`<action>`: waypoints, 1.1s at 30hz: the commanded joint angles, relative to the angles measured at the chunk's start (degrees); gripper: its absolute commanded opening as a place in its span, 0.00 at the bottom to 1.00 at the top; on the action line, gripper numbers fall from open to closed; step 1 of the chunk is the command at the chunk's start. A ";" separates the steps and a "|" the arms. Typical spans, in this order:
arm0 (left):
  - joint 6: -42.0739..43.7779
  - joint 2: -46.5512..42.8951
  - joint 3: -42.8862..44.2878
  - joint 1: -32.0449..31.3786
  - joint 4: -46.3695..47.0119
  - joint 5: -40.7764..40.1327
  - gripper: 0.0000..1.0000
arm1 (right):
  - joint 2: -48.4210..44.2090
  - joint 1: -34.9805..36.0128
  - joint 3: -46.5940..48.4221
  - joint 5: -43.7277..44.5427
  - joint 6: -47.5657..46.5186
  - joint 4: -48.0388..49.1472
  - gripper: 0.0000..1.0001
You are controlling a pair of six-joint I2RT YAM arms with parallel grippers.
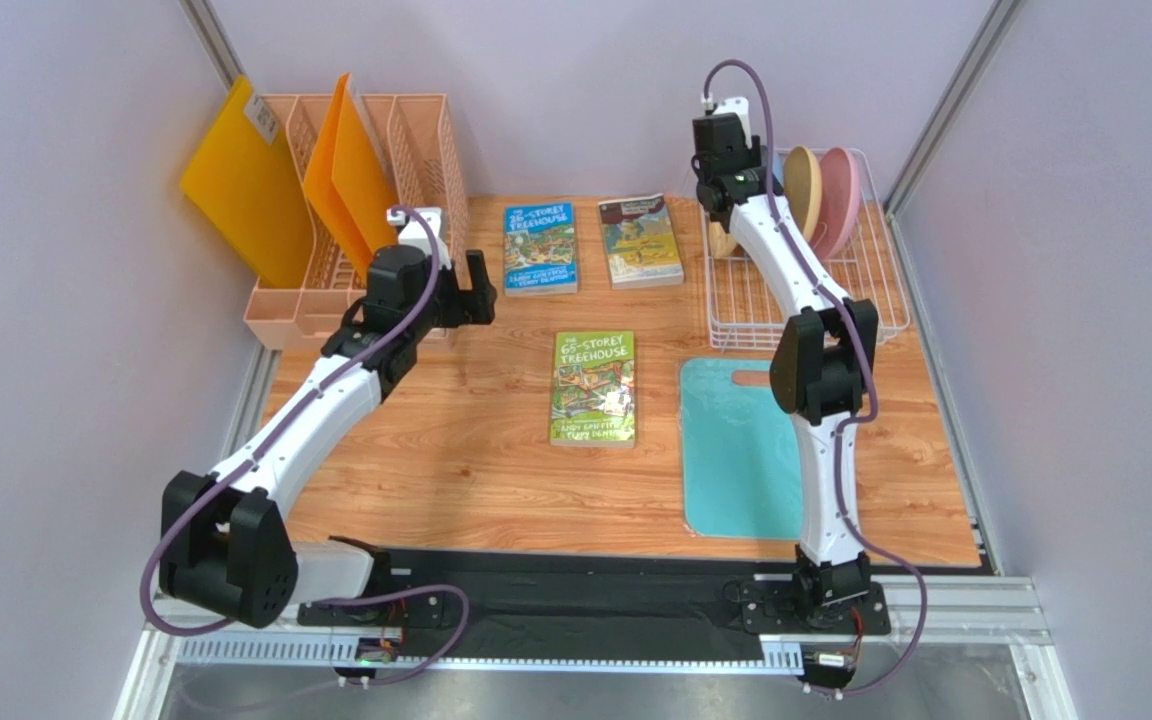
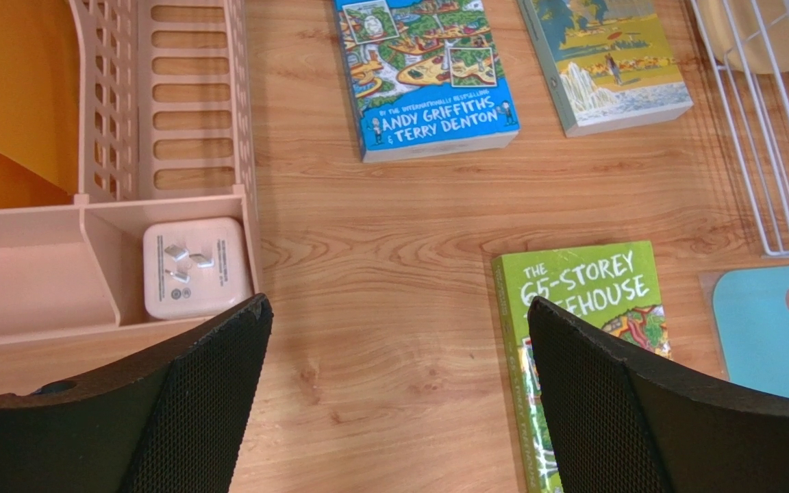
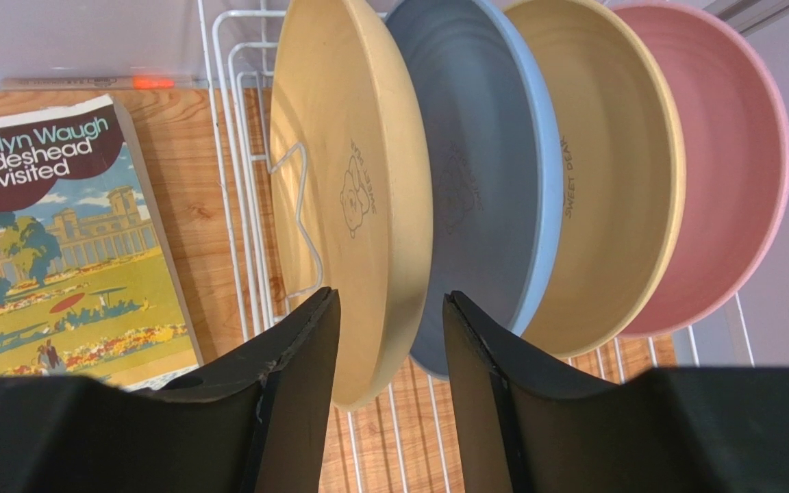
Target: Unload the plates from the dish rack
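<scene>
1. Nearest the arm bases, the teal mat (image 1: 732, 450) lay flat on the right half of the table, just in front of the dish rack (image 1: 880, 270). I judged it the likely landing spot. The right arm ran above its right side.
2. The green book (image 1: 594, 387) lay just left of the mat, so a plate coming down would have had to keep to the mat's side.
3. The left gripper (image 2: 397, 308) hovered over bare wood beside the peach organizer (image 2: 111, 257). Its fingers were spread wide with nothing between them, well apart from the rack.
4. The rack sat at the far right corner. All four plates stood on edge in it, so by my reading none had been unloaded.
5. The right gripper (image 3: 388, 298) straddled the rim of the tan plate (image 3: 352, 154) at the rack's left end. One finger was on its face side and the other sat between it and the blue plate (image 3: 481, 154). Whether the fingers were already pressing the rim could not be told.
6. The step in hand looked like taking hold of the first plate. The next move called for a firm pinch, then a lift clear of the wire dividers before swinging toward the mat.
7. Room was tight. The blue plate stood just behind the tan one, with the pale yellow plate (image 3: 604, 175) and pink plate (image 3: 718, 175) beyond it. The Brideshead book (image 3: 49, 226) lay just left of the rack, and the walls stood close behind and to the right. Open room lay upward and toward the arm bases.
</scene>
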 commanded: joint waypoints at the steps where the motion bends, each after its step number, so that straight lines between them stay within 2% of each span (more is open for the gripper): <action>1: 2.14 1.39 2.70 -0.28 1.56 0.26 0.99 | 1.18 0.94 1.03 3.52 -2.52 4.56 0.46; 4: 2.23 1.83 2.52 -0.28 1.73 0.00 0.99 | 2.24 1.30 1.29 5.01 -3.67 5.35 0.41; 8: 2.67 2.27 2.44 -0.37 1.73 -0.09 0.99 | 3.56 1.56 1.82 6.33 -4.37 5.09 0.39; 11: 3.10 2.44 2.35 -0.28 1.74 -0.18 0.99 | 3.91 1.65 1.21 7.91 -4.55 5.70 0.33; 13: 3.37 2.35 2.35 -0.28 1.56 -0.18 0.99 | 4.00 1.48 0.86 8.88 -4.99 5.88 0.19; 15: 3.72 2.27 2.35 -0.28 1.38 -0.53 0.99 | 4.09 1.65 0.68 9.84 -5.25 6.15 0.12; 16: 3.90 2.35 2.26 -0.37 1.38 -0.79 1.00 | 4.00 1.82 0.24 10.02 -5.60 6.32 0.00; 20: 4.07 2.09 2.17 -0.28 1.29 -1.32 0.99 | 2.86 3.49 -2.83 14.15 -10.41 12.18 0.00; 22: 3.99 2.00 2.17 -0.37 1.03 -1.32 0.99 | 2.86 4.89 -2.93 19.23 -12.88 14.57 0.00; 27: 3.81 1.74 2.26 -0.28 0.51 -1.93 1.00 | 4.26 7.45 -4.16 32.76 -26.68 30.29 0.00; 31: 4.16 0.95 2.17 -0.37 -0.55 -3.34 1.00 | 4.97 8.76 -5.47 38.06 -36.70 45.48 0.00; 33: 4.25 0.69 2.08 -0.37 -0.90 -3.34 1.00 | 4.45 9.29 -6.44 39.29 -40.04 48.41 0.00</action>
